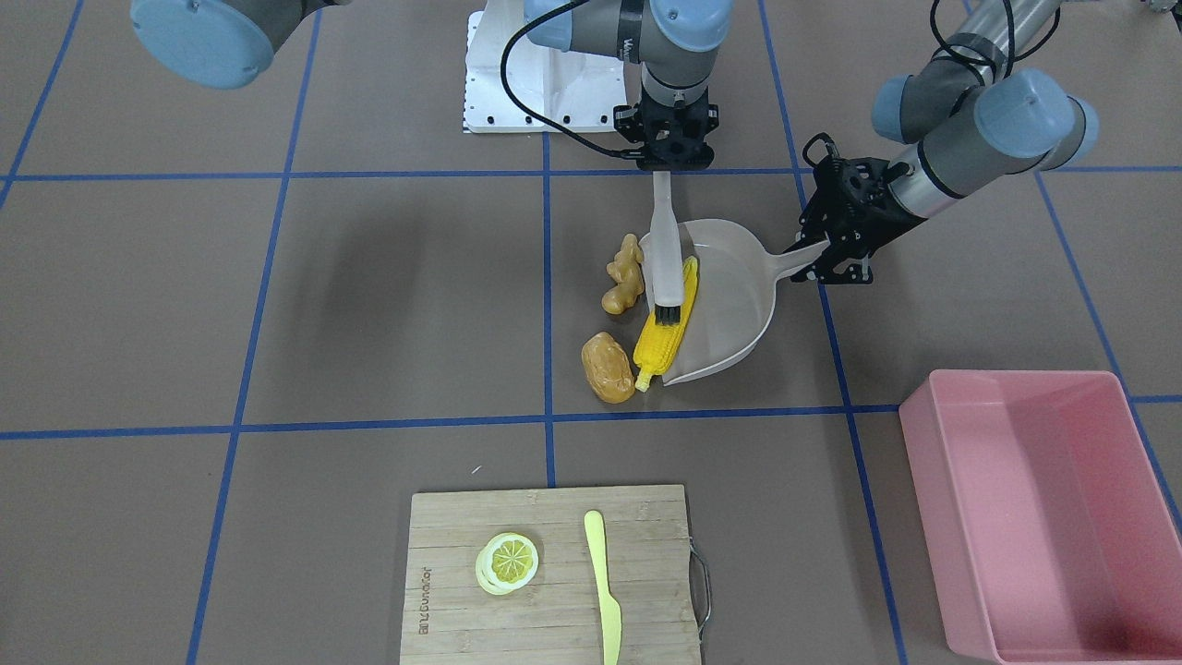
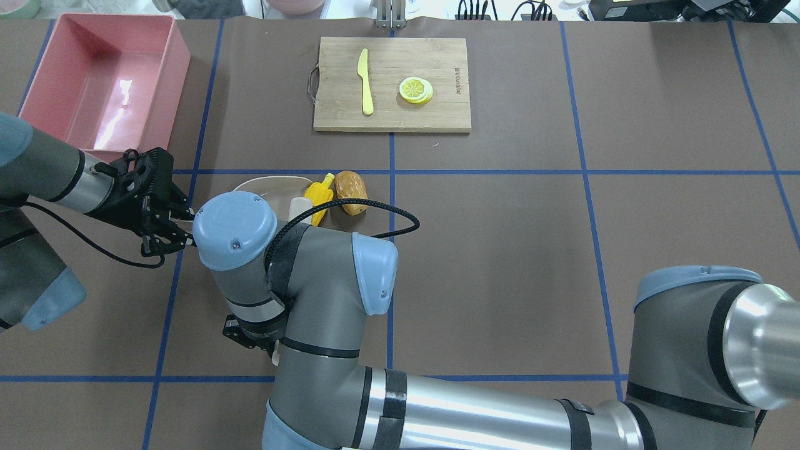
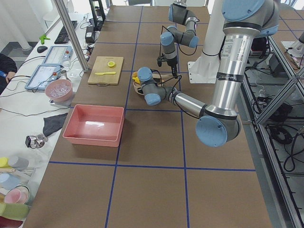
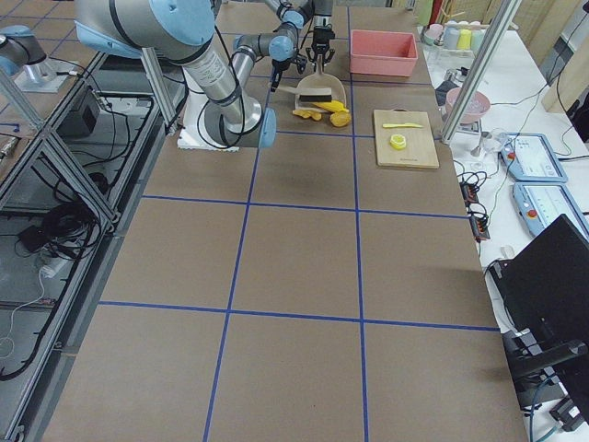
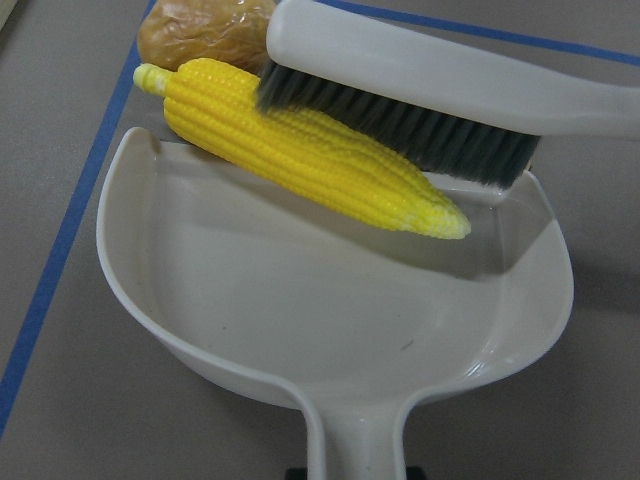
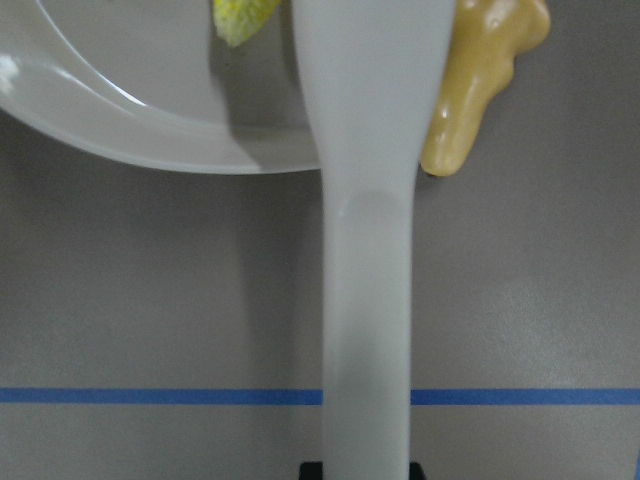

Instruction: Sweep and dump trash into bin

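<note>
Brush (image 1: 667,259) on corn (image 1: 667,337) at dustpan (image 1: 729,277) lip
Right gripper (image 1: 667,164) clamps brush; left gripper (image 1: 822,251) seemingly grips dustpan handle; potato (image 1: 607,368) just right of corn.

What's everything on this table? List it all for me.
dustpan: 1, beige-grey, mid-table
brush: 1, pale, black bristles, over dustpan's lip
corn cob: 1, yellow, on dustpan's lip under brush bristles
ginger root: 1, tan-orange, table beside dustpan
potato: 1, brown-orange, table by corn's end
bin: 1, pink, robot's left side
cutting board: 1, wooden, opposite the robot
lemon slice: 1, yellow, on board
knife: 1, pale yellow, on board
left gripper: 1, black, shut on dustpan handle
right gripper: 1, black, shut on brush handle
</note>
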You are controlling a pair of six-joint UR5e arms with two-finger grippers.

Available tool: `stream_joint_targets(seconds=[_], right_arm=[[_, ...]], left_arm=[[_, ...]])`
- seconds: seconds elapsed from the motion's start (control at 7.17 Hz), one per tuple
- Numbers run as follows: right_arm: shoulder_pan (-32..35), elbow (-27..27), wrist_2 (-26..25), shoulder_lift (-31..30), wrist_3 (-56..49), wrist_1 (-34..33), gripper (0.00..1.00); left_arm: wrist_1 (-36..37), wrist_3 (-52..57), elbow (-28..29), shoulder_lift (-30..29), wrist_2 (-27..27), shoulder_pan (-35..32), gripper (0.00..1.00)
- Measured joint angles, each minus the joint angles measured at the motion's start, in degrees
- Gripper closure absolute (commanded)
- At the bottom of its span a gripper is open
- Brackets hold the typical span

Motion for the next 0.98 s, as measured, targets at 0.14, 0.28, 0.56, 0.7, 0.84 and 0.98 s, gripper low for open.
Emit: stream_joint_targets(seconds=[0.14, 0.28, 0.56, 0.7, 0.84, 0.98], right_arm=[[0.07, 0.39, 0.18, -0.43, -0.39, -0.2, 1.0], [0.11, 1.57, 0.33, -1.44, -0.54, -0.76, 1.0], [0.15, 6.05, 0.15, -4.45, -0.72, -4.38, 1.0], [0.22, 9.29, 0.02, -6.57, -1.09, -7.08, 1.0], [0.27, 12.8, -0.22, -8.97, -1.98, -9.9, 1.0], [0.36, 15.33, -0.75, -10.92, -2.86, -12.16, 1.0]], left_arm=[[0.0, 0.0, -0.02, -0.02, 0.0, 0.0, 1.0], [0.0, -0.02, -0.03, -0.02, 0.0, 0.0, 1.0], [0.0, -0.1, -0.04, -0.02, 0.0, 0.0, 1.0], [0.0, -0.14, -0.04, -0.02, 0.0, 0.0, 1.0], [0.0, -0.16, -0.04, -0.02, 0.0, 0.08, 1.0], [0.0, -0.17, -0.04, -0.04, 0.0, 0.18, 1.0]])
